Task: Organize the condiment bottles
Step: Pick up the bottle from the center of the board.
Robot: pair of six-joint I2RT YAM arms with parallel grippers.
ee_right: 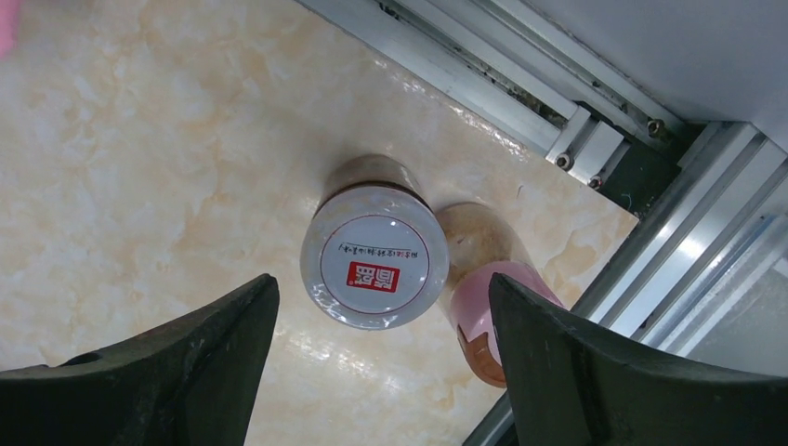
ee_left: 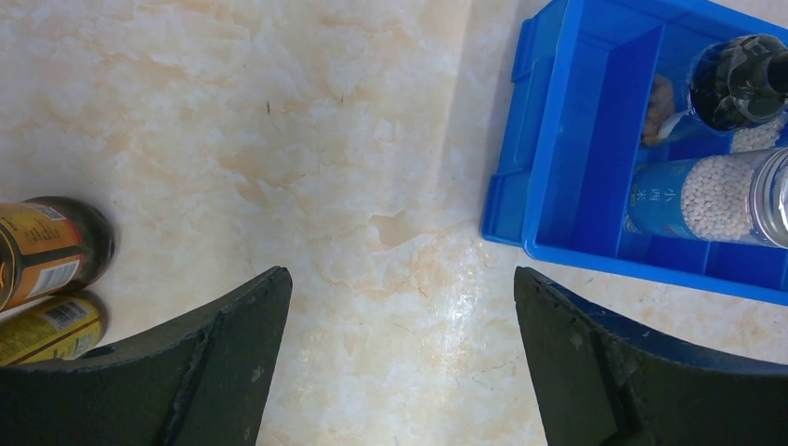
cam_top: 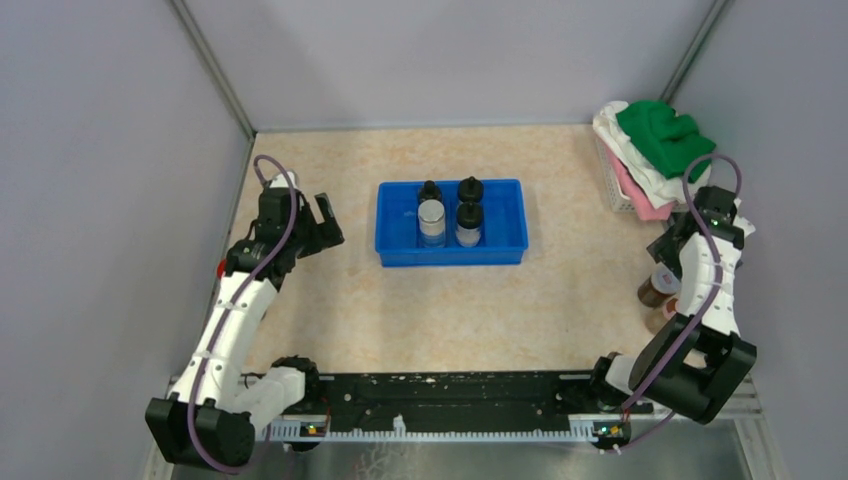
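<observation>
A tray [cam_top: 400,257] sits on the middle of the table [cam_top: 330,320]. In it stand four bottles [cam_top: 432,222], two at the far side and two just in front of them. Left of the tray, well apart from it, two more bottles [ee_left: 51,251] are side by side. The left gripper [ee_left: 400,274] is between them and the tray. At the near right edge, two jars [ee_right: 374,263] are just beside each other, under the right gripper [ee_right: 381,283]. A pile of cloths [cam_top: 655,145] lies at the far right.

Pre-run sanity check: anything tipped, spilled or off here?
Pink-capped jar at the right edge of the table looks upright beside the likewise upright white-lidded jar. Bottles in the blue tray stand upright; no spill visible.
</observation>
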